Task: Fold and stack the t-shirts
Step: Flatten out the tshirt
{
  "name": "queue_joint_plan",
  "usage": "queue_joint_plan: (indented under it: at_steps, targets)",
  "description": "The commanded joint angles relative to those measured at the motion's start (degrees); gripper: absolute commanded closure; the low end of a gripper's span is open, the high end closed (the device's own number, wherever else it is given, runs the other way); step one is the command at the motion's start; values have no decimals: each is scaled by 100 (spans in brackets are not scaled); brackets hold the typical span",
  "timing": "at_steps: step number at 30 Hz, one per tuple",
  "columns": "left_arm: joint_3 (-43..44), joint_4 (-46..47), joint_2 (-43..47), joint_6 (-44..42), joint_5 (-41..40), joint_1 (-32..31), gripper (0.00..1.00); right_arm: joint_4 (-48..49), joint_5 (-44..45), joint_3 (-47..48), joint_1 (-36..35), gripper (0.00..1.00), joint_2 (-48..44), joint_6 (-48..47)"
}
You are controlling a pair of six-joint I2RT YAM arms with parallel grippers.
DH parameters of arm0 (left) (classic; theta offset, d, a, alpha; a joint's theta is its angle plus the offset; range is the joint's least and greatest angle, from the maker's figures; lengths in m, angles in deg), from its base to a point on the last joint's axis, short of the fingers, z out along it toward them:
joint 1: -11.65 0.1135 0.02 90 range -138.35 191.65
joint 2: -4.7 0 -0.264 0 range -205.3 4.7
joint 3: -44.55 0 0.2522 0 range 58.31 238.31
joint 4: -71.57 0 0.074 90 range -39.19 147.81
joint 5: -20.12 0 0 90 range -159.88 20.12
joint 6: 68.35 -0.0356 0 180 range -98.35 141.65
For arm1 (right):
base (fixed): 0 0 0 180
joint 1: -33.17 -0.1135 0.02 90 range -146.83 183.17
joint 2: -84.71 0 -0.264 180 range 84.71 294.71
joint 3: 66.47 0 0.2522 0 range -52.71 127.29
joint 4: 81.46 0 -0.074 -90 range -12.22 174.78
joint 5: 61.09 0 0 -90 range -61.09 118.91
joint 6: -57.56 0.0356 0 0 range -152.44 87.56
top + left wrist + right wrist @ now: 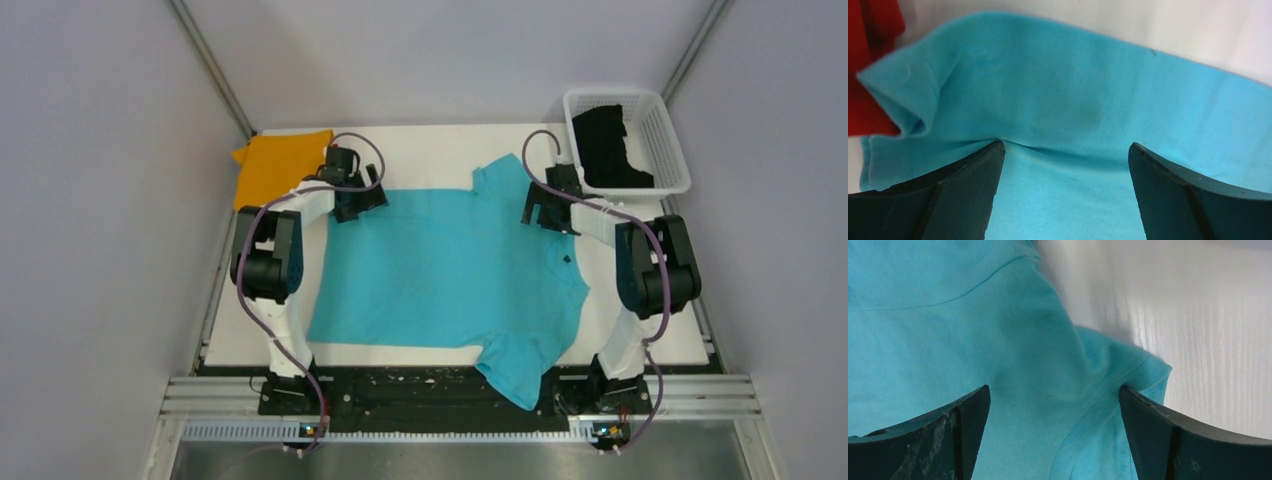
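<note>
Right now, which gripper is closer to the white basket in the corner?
Right. The right gripper is at the turquoise shirt's far sleeve, a short way left of the white basket. The left gripper is much farther left, beside the orange shirt.

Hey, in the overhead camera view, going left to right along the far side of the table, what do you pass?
You pass the orange t-shirt → left gripper → right gripper → white basket holding the black t-shirt. The turquoise t-shirt spans under both grippers, so it is left out.
</note>
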Motion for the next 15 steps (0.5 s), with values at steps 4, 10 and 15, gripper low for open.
queue_joint_plan:
  at_steps: [4,10,15]
  targets:
    - [855,-118,-616,113,-74,40,1,-195,-4,800,315,1,650,-307]
    - [1331,-279,-921,162,-127,49,1,-220,-8,1456,342,1,1176,-500]
    - [1219,-291,-723,188,-88,58,1,-301,-25,1682,347,1,1183,-531]
